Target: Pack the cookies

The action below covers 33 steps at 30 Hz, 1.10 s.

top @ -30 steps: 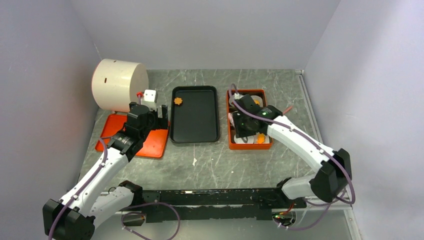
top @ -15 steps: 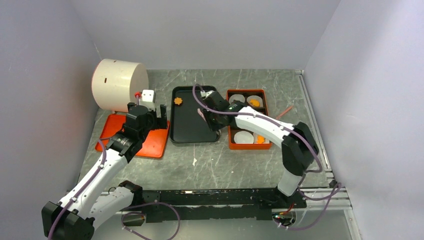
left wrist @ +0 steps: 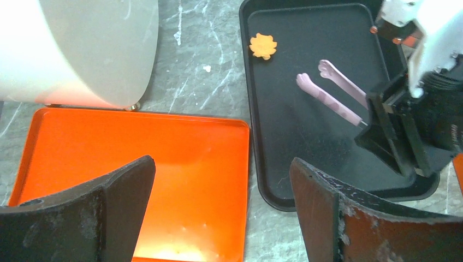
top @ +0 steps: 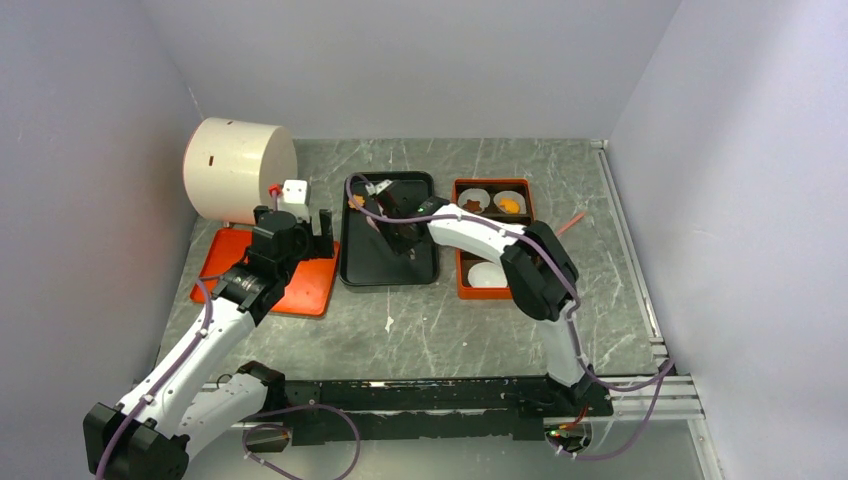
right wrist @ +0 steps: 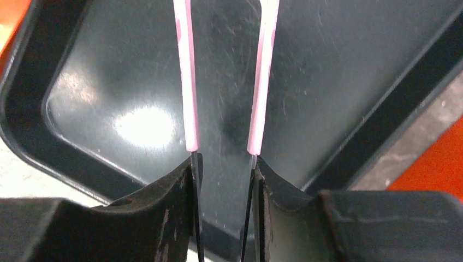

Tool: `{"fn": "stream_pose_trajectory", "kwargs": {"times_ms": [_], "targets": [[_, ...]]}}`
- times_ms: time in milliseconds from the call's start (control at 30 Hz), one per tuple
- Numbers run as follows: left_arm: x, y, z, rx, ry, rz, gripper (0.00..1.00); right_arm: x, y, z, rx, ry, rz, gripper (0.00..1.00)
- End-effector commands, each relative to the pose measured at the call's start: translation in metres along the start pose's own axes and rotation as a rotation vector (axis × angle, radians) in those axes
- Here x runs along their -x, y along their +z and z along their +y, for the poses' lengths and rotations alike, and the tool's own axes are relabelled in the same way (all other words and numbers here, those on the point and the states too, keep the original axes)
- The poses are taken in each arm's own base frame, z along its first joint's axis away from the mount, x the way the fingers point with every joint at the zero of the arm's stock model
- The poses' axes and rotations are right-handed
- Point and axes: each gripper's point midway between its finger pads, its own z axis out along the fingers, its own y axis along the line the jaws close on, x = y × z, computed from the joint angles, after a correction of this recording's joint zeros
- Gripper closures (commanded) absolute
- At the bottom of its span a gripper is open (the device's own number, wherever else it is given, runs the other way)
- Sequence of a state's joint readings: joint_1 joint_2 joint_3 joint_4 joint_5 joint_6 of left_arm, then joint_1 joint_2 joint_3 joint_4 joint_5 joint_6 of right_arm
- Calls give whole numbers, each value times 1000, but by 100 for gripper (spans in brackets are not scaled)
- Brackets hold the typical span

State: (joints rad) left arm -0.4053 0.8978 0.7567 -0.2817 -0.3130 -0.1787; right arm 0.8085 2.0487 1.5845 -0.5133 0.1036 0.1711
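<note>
One orange cookie [top: 353, 201] lies at the far left corner of the black tray [top: 388, 272]; it also shows in the left wrist view [left wrist: 263, 46]. Another orange cookie [top: 510, 206] sits in a white paper cup in the orange box [top: 492, 183]. My right gripper [top: 402, 237] is over the black tray, shut on pink-tipped tongs [right wrist: 185, 82]. The tongs' two arms are apart and empty, and their tips [left wrist: 327, 68] point toward the tray cookie, a short way from it. My left gripper [left wrist: 221, 180] is open and empty above the orange lid [left wrist: 136, 164].
A large white cylinder [top: 238, 168] stands at the back left, with my left wrist camera [top: 297, 190] beside it. The orange lid [top: 300, 290] lies left of the black tray. The orange box holds several white paper cups [top: 487, 272]. Grey walls close in on both sides.
My right arm swung left from the orange box to over the black tray, carrying the tongs. The left arm has not moved.
</note>
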Motion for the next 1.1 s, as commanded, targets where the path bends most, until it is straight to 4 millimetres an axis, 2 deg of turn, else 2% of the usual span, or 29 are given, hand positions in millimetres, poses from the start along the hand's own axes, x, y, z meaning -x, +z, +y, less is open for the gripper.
{"fn": "stream_pose_trajectory", "kwargs": {"times_ms": [0, 167, 333, 600, 1067], "targets": [[17, -6, 6, 28, -34, -46, 2, 49, 10, 6, 13, -71, -115, 60], [16, -6, 7, 37, -36, -42, 2, 63, 29, 12, 25, -97, -120, 59], [16, -6, 7, 33, -38, -41, 2, 64, 45, 8, 3, -97, -104, 57], [18, -6, 7, 30, -40, -45, 2, 60, 58, -5, -4, -88, -82, 55], [18, -6, 6, 23, -43, -44, 2, 81, 73, 1, 21, -123, -120, 54]]}}
